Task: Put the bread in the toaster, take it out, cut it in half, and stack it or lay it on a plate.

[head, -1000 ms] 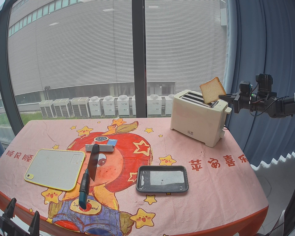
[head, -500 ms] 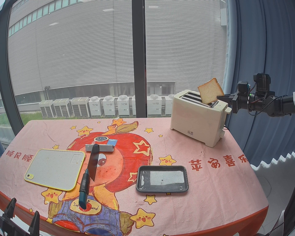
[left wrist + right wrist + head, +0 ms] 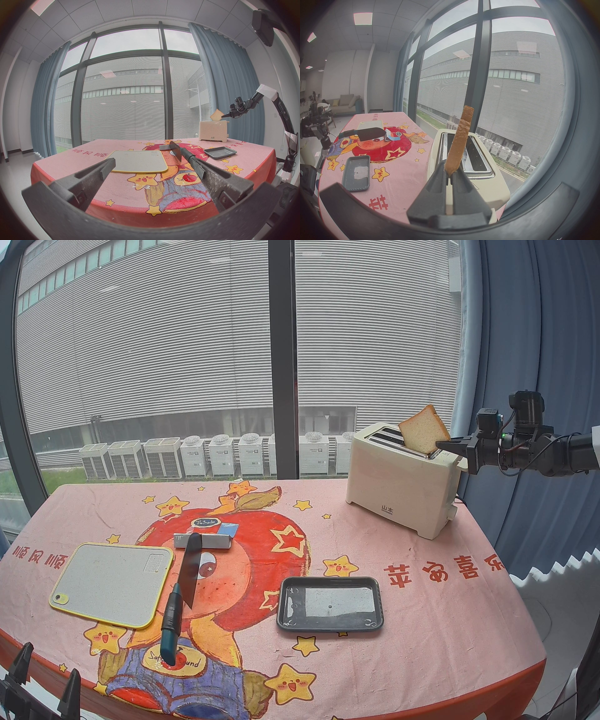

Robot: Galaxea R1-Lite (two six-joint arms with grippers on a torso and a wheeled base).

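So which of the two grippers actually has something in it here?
The right gripper: it is shut on the bread slice over the toaster. The left gripper hangs open and empty at the table's near edge.

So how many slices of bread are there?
1. The bread slice is pinched by a corner in the right gripper, just over the slots of the toaster. Another could sit hidden deep inside a slot.

I count one toaster (image 3: 403, 480), one bread slice (image 3: 424, 429) right at the toaster, one knife (image 3: 178, 596), one board (image 3: 111, 582), one black plate (image 3: 282, 605).
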